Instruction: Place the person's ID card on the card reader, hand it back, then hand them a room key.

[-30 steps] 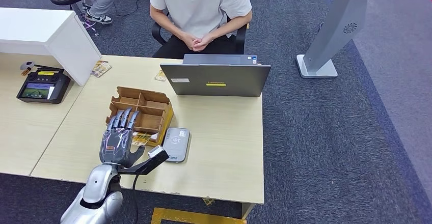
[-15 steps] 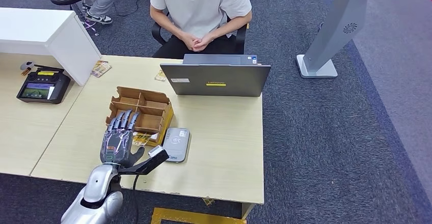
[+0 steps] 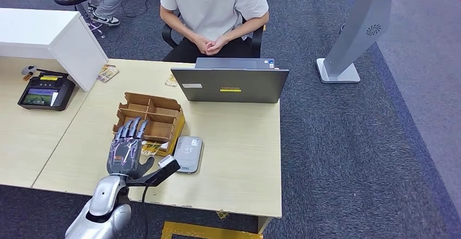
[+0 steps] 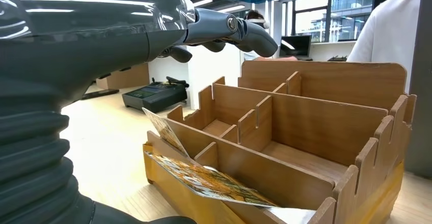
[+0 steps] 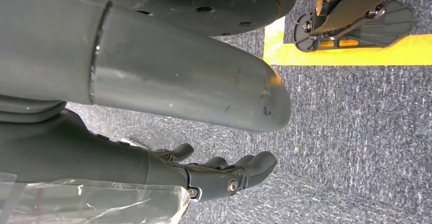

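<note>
Head view frames are taken from above a pale desk [image 3: 239,141], where the left robot hand [image 3: 126,151] is held flat with its fingers spread and nothing in it, just beside the near-left corner of a wooden divided box [image 3: 149,120]. Patterned cards [image 4: 204,178], judged to be the room keys, are seen in the near compartment of that box, one lying flat and one leaning on a divider. The grey card reader [image 3: 188,153] lies on the desk touching the box's near-right side, and no ID card can be made out on it; where the ID card is cannot be told. The step in hand is therefore judged to be the key pick-up. The fingers would have to be lowered into the narrow slot past the dividers. Beyond the box a laptop [image 3: 229,84] stands between it and the seated person [image 3: 215,11], whose hands are clasped, so any handover would have to be carried over or around it. A black handset [image 3: 45,90] lies well to the left of the box. The right robot hand [image 5: 224,175] hangs over carpet, fingers open and extended, holding nothing.
</note>
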